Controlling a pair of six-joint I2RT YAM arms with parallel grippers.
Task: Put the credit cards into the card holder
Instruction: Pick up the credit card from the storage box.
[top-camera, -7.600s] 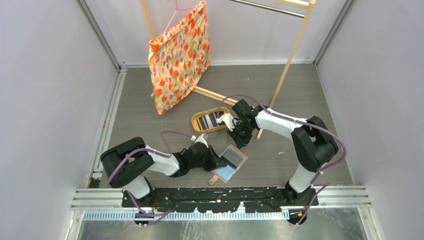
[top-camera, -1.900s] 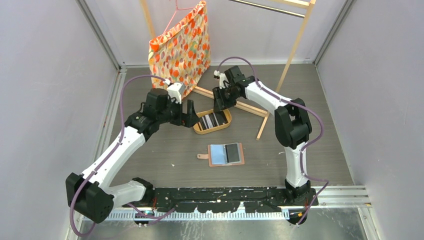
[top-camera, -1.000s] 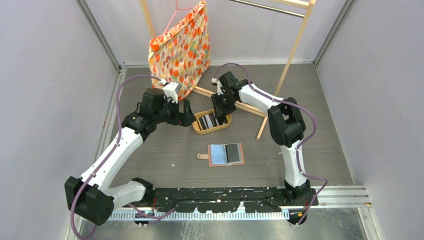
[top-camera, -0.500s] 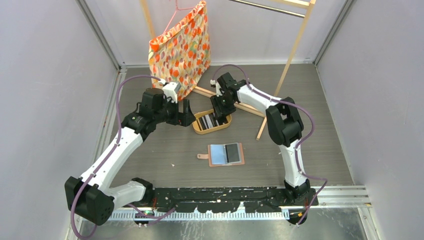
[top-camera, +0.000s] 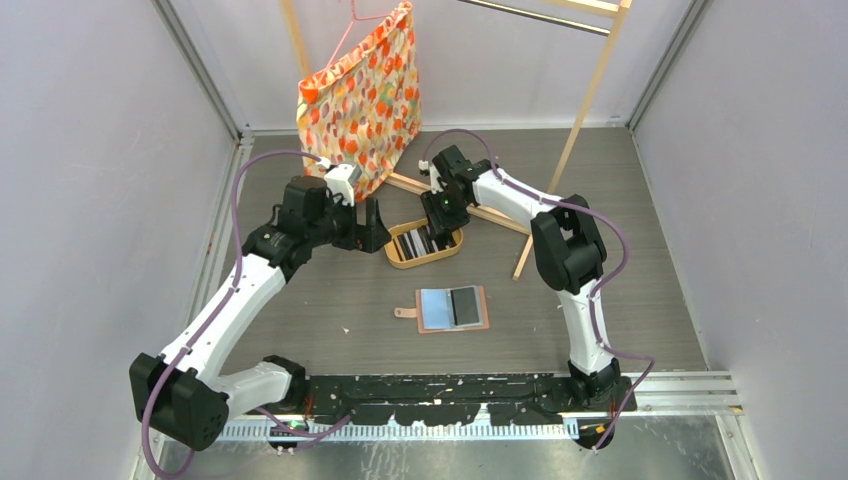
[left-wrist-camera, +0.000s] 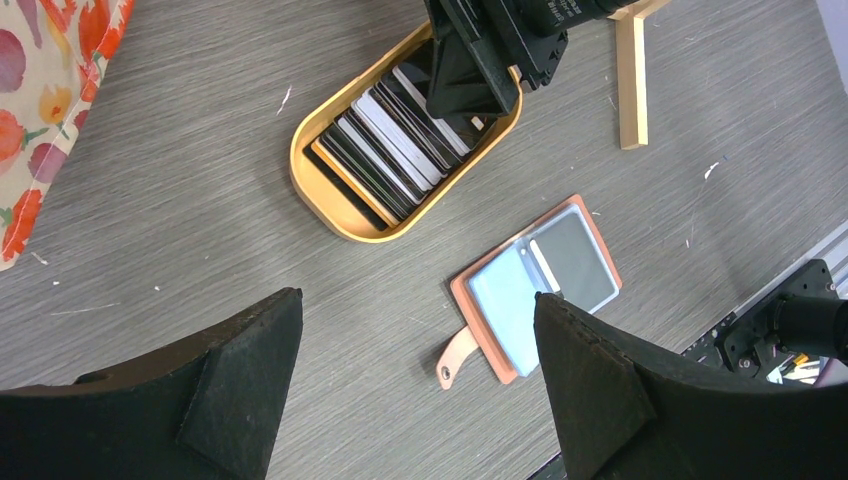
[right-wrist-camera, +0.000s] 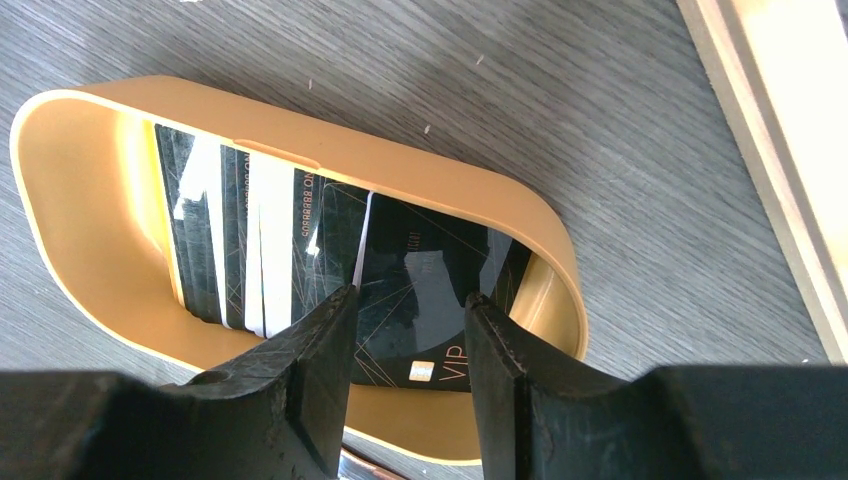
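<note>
While my right fingers hang part open over the oval tray, gripping nothing, black, grey and white credit cards stand on edge inside it. My left fingers gape wide, empty. The salmon card holder lies open on the desk nearby.

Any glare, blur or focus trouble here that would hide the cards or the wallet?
Right wrist: the glossy credit cards carry white glare streaks, and the right gripper looms dark and soft up close. Left wrist: the left gripper is a blurred black silhouette, yet the card holder and tray are sharp. Top external: even light and faint shadows on the table.
</note>
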